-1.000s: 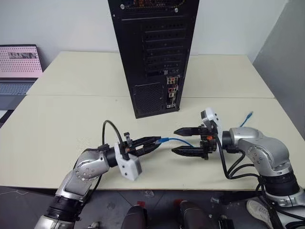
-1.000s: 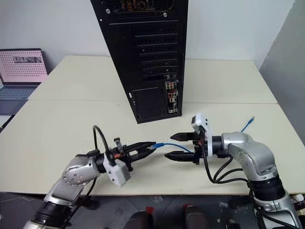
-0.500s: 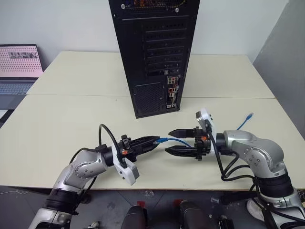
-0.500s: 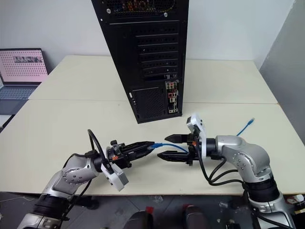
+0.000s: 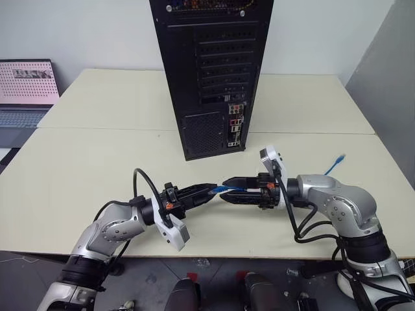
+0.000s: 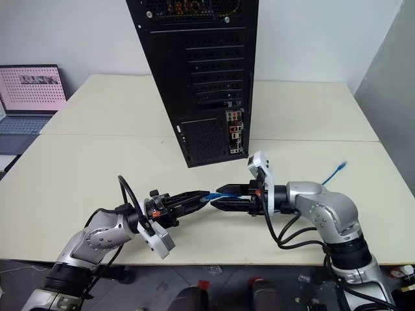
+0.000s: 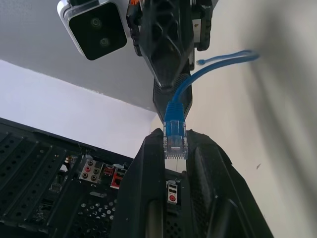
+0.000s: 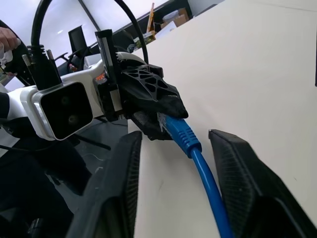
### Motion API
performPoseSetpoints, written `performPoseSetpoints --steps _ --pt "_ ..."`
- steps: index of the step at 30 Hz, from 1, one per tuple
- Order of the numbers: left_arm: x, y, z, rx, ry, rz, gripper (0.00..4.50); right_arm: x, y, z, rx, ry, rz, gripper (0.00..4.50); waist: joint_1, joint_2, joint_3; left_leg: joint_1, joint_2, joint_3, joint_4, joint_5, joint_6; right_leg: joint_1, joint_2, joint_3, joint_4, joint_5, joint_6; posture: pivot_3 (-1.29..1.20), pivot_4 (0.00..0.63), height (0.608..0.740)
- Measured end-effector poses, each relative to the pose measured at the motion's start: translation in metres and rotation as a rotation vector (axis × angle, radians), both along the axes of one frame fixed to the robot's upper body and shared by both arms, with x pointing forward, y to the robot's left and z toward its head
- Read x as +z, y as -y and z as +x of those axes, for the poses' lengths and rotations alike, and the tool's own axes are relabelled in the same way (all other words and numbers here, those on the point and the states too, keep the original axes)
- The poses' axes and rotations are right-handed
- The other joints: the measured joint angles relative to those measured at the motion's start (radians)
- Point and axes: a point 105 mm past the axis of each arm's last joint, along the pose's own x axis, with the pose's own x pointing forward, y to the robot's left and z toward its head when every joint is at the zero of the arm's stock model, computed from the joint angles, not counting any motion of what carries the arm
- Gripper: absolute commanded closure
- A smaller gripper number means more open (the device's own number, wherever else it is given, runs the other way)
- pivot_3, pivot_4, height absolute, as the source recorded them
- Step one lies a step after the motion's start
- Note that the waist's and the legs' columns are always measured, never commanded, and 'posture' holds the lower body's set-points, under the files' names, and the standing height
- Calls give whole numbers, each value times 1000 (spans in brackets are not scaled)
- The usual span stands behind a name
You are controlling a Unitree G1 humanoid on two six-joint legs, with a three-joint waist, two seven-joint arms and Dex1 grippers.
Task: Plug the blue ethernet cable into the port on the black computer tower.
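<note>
From the left eye, the tower (image 5: pixel 211 71) stands upright at the middle of the table (image 5: pixel 84 162), its back facing the robot. The port (image 5: pixel 234 127) sits in the strip of coloured sockets low on that back, though it is too small to pick out for sure. In front of the tower, just above the table, the left gripper (image 5: pixel 209 190) and the right gripper (image 5: pixel 227 192) meet tip to tip. The cable (image 5: pixel 228 189) runs between them. Its far plug (image 5: pixel 340 157) lies on the table, well apart to the right.

From the left wrist, the left gripper's jaws are shut tight on the plug (image 7: pixel 175 137). The plug's clear tip sits between the fingertips. The cord rises from it past the right gripper.

From the right wrist, the right gripper's two fingers (image 8: pixel 124 168) stand on either side of the cord, just behind the plug. They are partly open and do not squeeze the cord yet.

What could go wrong: if the left lets go before the right has a firm hold, the plug could drop to the table. If the right grabs too far back, the plug could flop and miss the port.
</note>
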Motion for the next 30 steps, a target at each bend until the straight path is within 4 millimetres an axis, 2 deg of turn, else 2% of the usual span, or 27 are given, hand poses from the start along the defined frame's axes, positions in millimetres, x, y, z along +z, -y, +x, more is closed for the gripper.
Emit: performPoseSetpoints --steps 1,7,14,16,20,23,30 --pt "0 0 0 0 1 -2 4184 0 0 0 -1 0 0 3351 0 0 0 0 0 0 0 0 0 0 0 0 0 0 0 0 150 740" --pt "0 0 0 6 12 4 4184 0 1 2 -3 -3 1 4491 0 0 0 0 0 -1 0 0 0 0 0 -1 0 0 0 0 150 740" --pt "1 0 1 12 20 1 4184 1 1 5 4 -13 -1 4498 0 0 0 0 0 -1 0 0 0 0 0 -1 0 0 0 0 150 740" --pt "-1 0 1 9 11 11 3480 -1 1 5 10 -26 -5 4499 0 0 0 0 0 -1 0 0 0 0 0 -1 0 0 0 0 150 740" --pt "-3 6 -2 -15 -22 7 2722 0 1 7 13 -25 -8 4500 0 0 0 0 0 -1 0 0 0 0 0 -1 0 0 0 0 150 740" --pt "-5 6 -1 -7 -45 13 1972 3 0 8 16 -15 -9 4500 0 0 0 0 0 -1 0 0 0 0 0 -1 0 0 0 0 150 740" --pt "-26 -24 12 237 -361 -112 624 4 9 14 -86 60 -28 4500 -2 0 0 -1 2 -2 0 0 0 0 0 -2 0 0 0 0 150 740"
